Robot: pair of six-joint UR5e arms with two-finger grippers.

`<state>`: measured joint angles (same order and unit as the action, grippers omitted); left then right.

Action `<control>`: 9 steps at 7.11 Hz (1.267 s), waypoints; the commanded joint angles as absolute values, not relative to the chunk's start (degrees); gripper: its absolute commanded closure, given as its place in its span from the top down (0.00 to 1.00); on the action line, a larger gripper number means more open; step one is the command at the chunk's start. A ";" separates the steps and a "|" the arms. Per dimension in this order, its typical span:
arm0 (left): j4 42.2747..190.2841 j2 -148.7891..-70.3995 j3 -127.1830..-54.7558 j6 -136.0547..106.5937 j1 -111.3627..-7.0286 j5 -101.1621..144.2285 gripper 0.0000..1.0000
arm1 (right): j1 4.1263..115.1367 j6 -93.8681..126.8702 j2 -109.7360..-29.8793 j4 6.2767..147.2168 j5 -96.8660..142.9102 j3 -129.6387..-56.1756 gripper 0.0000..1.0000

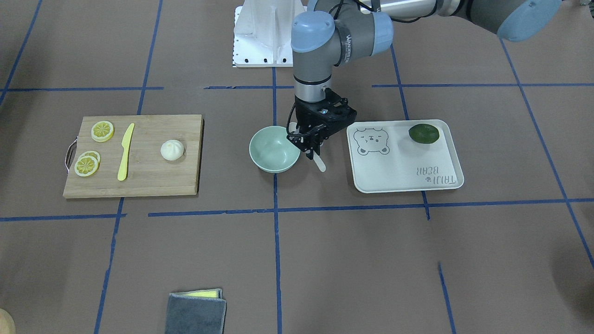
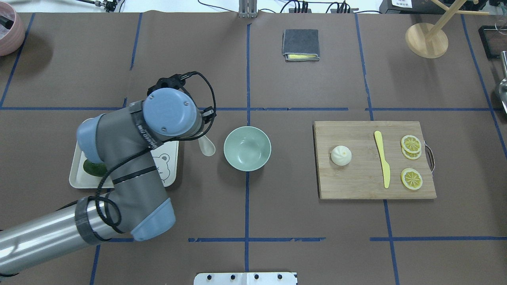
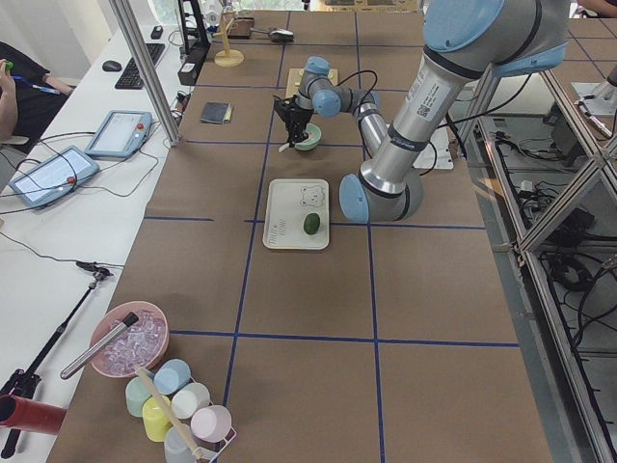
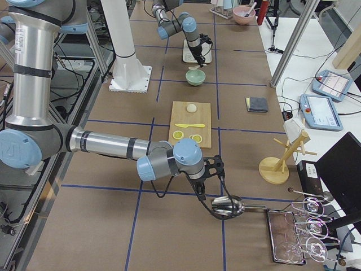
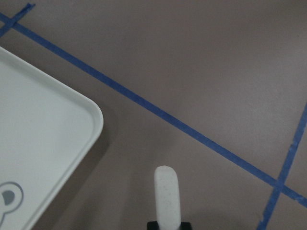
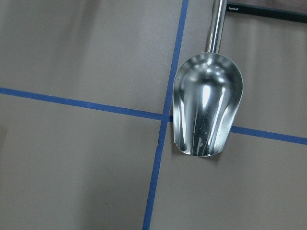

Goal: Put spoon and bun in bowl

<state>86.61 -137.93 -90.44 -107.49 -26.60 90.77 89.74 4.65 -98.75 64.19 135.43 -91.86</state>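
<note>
1 spoon sits clamped in left gripper beside bowl; right gripper: cannot tell.

Brown surface is carrying a blue tape grid; a white desk is running alongside, holding tablets.

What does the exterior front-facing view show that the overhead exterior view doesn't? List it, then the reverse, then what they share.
Front-facing only: the left hand shut on the spoon just beside the bowl, and the whole green fruit on the tray.
Overhead only: the wooden stand and the pink bowl at the table's far edge; there the arm covers the hand and part of the fruit.
Both: the bowl, the spoon's free end, and the bun, yellow knife and lemon slices on the cutting board.
</note>
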 commanded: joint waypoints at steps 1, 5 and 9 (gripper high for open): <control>86.48 -141.06 -87.01 -110.47 -24.44 90.70 0.00 | 89.74 4.75 -99.23 64.16 135.44 -91.93 1.00; 86.40 -140.71 -87.63 -108.21 -24.43 90.70 0.06 | 89.74 4.75 -99.40 64.16 135.35 -92.02 1.00; 86.31 -139.84 -87.37 -106.17 -27.69 90.62 0.06 | 89.74 4.83 -99.32 64.16 135.35 -91.93 1.00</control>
